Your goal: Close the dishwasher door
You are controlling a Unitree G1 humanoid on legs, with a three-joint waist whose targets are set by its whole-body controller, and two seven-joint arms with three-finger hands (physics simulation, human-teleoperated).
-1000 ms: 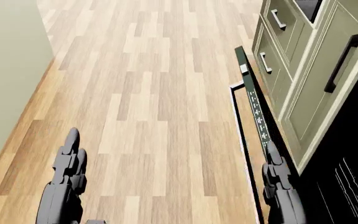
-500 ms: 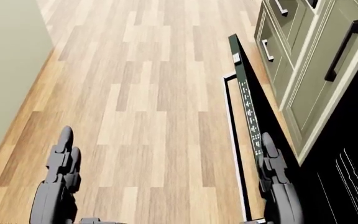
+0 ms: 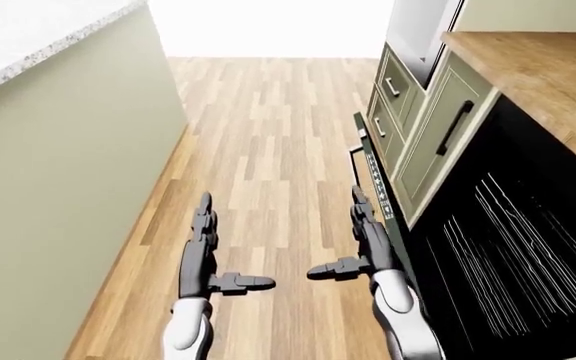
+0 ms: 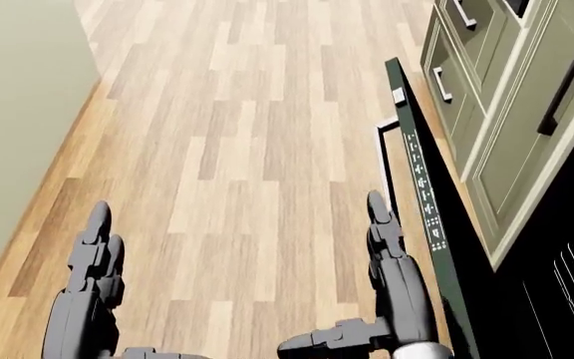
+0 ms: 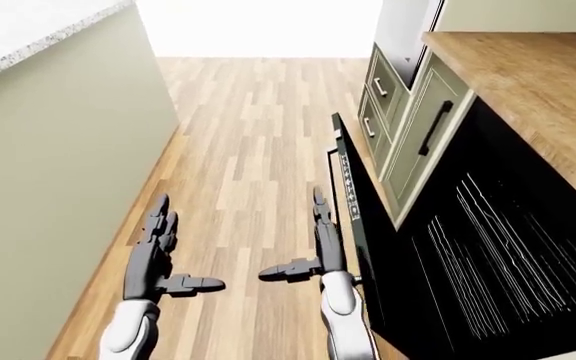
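Head view: dishwasher door [image 4: 419, 179] partly open at right. My right hand [image 4: 395, 280] just beside its outer face, fingers straight and spread, pinching nothing. Risk: palm slides along the edge, door stays ajar.

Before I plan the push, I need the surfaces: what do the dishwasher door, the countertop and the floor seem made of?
Dishwasher door: dark, smooth panel, probably metal or plastic; small white markings run along its top edge. Countertop: warm brown with grain, looks like wood. Floor: staggered light planks, wood or laminate, slight sheen. As renders, these are only looks.
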